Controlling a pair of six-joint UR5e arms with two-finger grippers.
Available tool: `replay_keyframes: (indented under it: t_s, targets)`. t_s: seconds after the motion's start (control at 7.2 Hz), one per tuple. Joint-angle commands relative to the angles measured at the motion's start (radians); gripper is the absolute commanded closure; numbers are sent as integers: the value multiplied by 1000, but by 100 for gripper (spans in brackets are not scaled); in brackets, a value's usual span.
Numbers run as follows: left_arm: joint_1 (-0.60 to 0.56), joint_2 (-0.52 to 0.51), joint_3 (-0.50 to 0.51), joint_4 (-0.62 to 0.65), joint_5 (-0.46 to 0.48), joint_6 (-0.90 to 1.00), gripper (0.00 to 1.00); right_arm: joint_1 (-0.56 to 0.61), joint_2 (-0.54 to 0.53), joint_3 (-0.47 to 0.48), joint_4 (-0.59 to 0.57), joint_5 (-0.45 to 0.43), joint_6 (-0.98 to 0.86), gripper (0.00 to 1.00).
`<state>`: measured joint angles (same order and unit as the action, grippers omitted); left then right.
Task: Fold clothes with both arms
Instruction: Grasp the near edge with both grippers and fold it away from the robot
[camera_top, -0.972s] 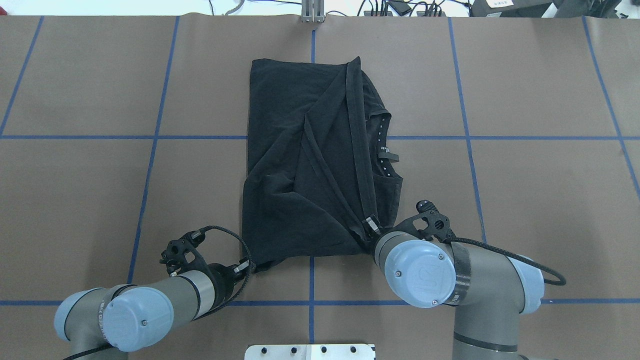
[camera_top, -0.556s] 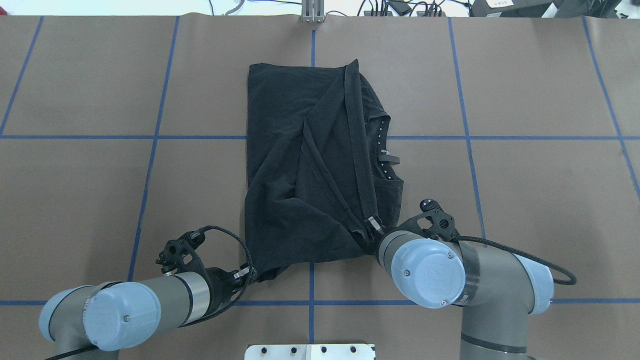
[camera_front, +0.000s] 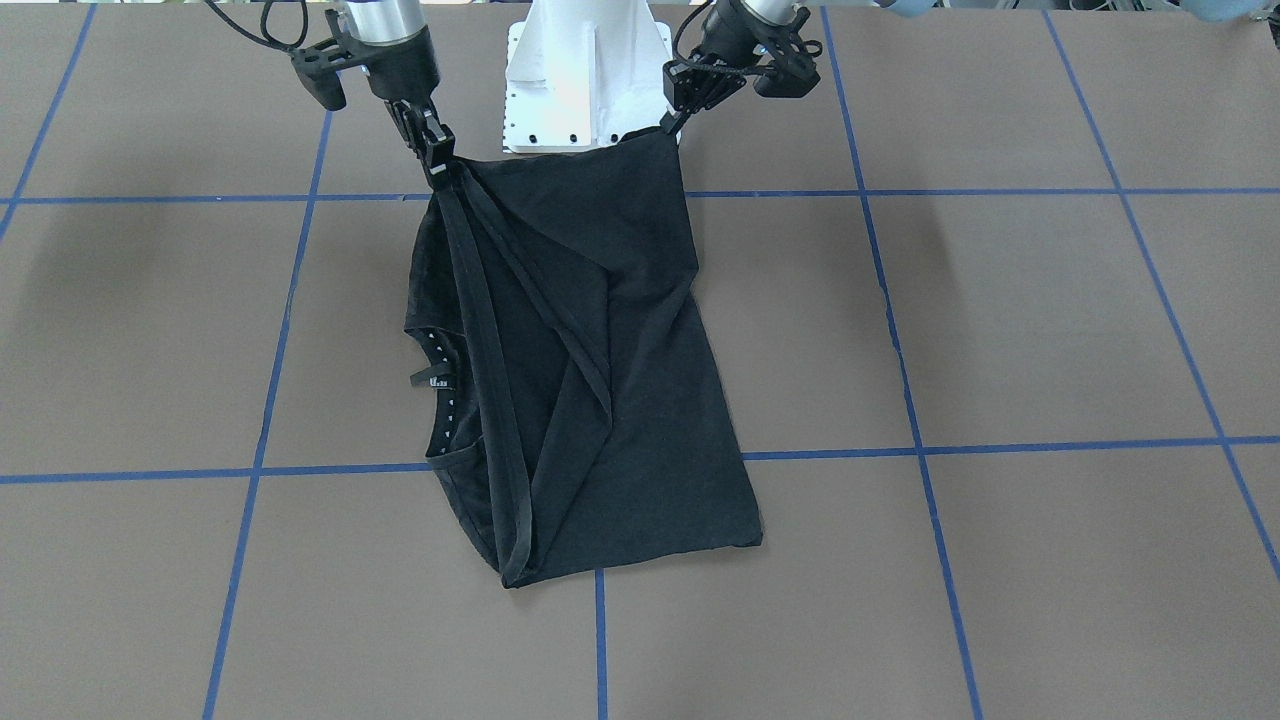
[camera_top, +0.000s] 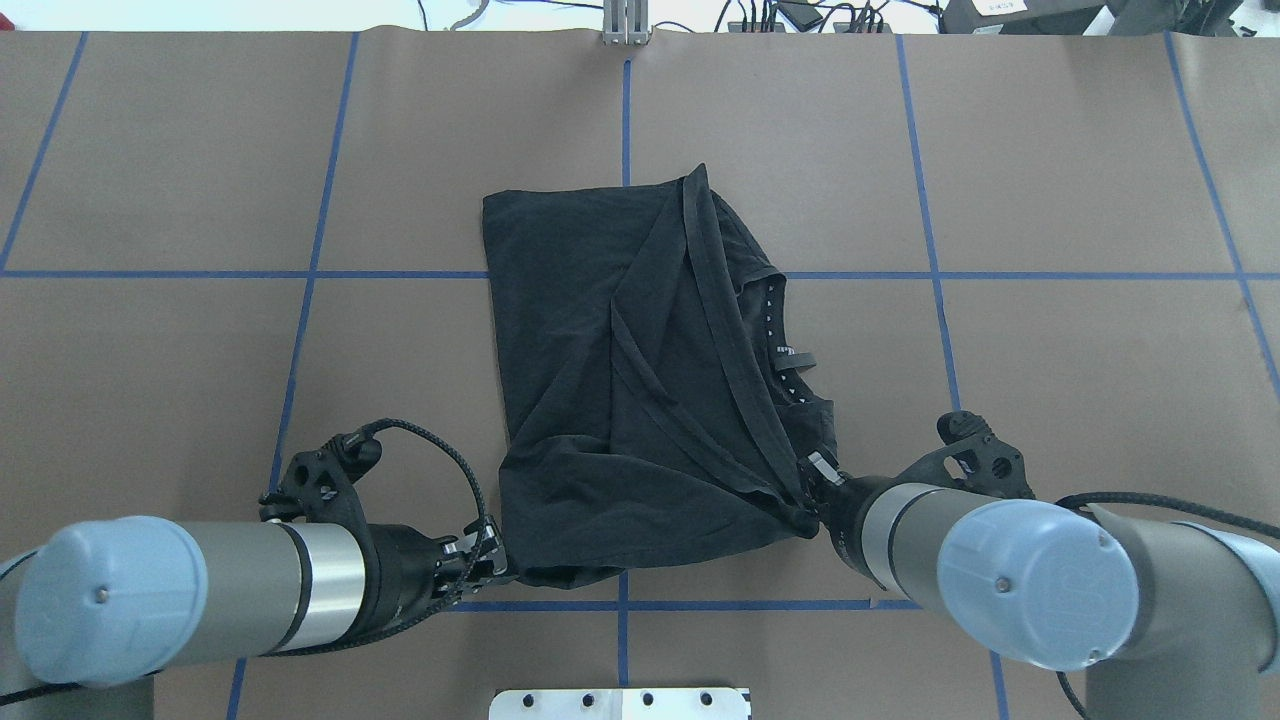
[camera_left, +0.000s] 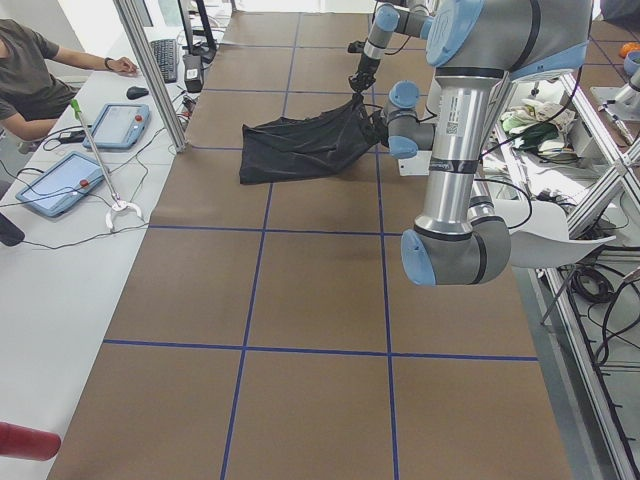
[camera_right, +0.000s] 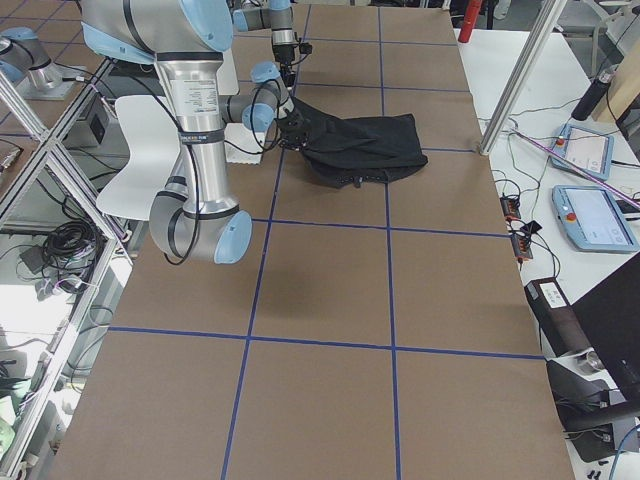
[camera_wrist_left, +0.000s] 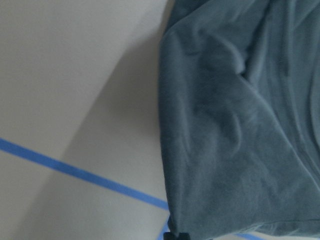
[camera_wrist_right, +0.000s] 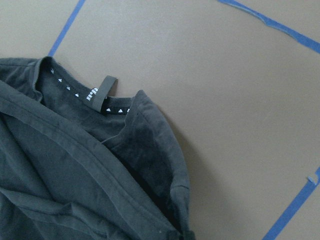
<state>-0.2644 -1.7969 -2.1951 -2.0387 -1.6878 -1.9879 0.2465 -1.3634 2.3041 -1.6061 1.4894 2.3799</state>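
T-shirt (camera_top: 620, 400) pulled nearer robot | left tool (camera_top: 495, 558) clamps near corner | right tool (camera_top: 812, 497) clamps other

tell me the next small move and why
Probably lift both near corners and carry them over the T-shirt to its far edge: the left gripper and right gripper each pinch a near corner, and the rest lies spread on the table.
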Motion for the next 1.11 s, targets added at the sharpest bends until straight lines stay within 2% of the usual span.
replay_keyframes:
  t_s: [0.0, 0.14, 0.42, 0.69, 0.83, 0.97]
  targets:
    - [-253, -89, 50, 11, -155, 85, 100, 179, 91, -6, -69, 153, -84, 100]
    - [-338, -157, 142, 11, -208, 101, 100, 267, 162, -90, -81, 214, -117, 100]
    - [-445, -267, 324, 2, -220, 168, 100, 403, 355, -344, -75, 329, -189, 100]
    - [-489, -332, 478, -15, -219, 228, 100, 460, 528, -624, -64, 341, -296, 100]
    - [-499, -355, 582, -82, -217, 242, 100, 488, 606, -810, 10, 354, -359, 100]
    - [-524, -369, 710, -207, -211, 247, 100, 531, 662, -1001, 173, 368, -399, 100]
